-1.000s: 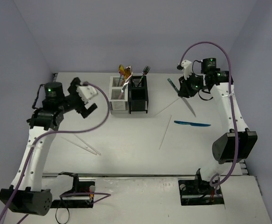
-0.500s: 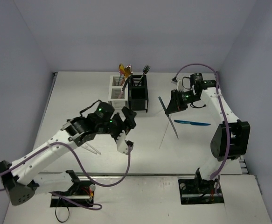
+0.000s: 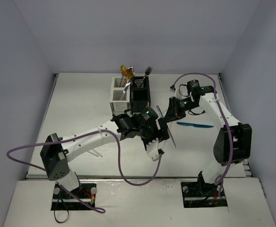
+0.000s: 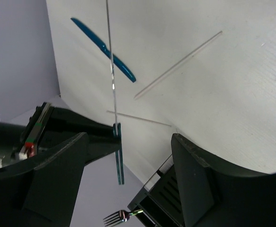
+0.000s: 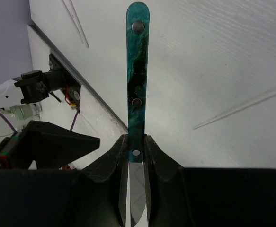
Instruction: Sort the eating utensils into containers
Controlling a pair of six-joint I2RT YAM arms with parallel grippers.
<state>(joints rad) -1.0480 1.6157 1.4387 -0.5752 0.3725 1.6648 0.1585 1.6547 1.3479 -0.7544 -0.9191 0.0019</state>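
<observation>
My right gripper (image 3: 172, 110) is shut on a knife (image 3: 171, 139) with a teal handle (image 5: 138, 71) and holds it above the table's middle, pinched where handle meets blade (image 5: 136, 139). My left gripper (image 3: 159, 128) is open; its fingers (image 4: 57, 175) stand on either side of the handle end (image 4: 119, 158) without touching it. The white caddy (image 3: 120, 97) and black caddy (image 3: 140, 97) stand at the back, with gold spoons (image 3: 126, 72) and a fork (image 3: 148, 71) in them. A blue utensil (image 3: 194, 125) and clear sticks (image 4: 178, 66) lie on the table.
More clear sticks (image 3: 97, 152) lie at the front left, partly under the left arm. The black caddy (image 4: 168, 198) and fork tines (image 4: 121, 217) show close below the left gripper. Purple cables loop round both arms. Walls close in on three sides.
The left arm swung from the far left across to the middle, its open gripper now at the knife. The right gripper carried the knife leftward toward the middle.
</observation>
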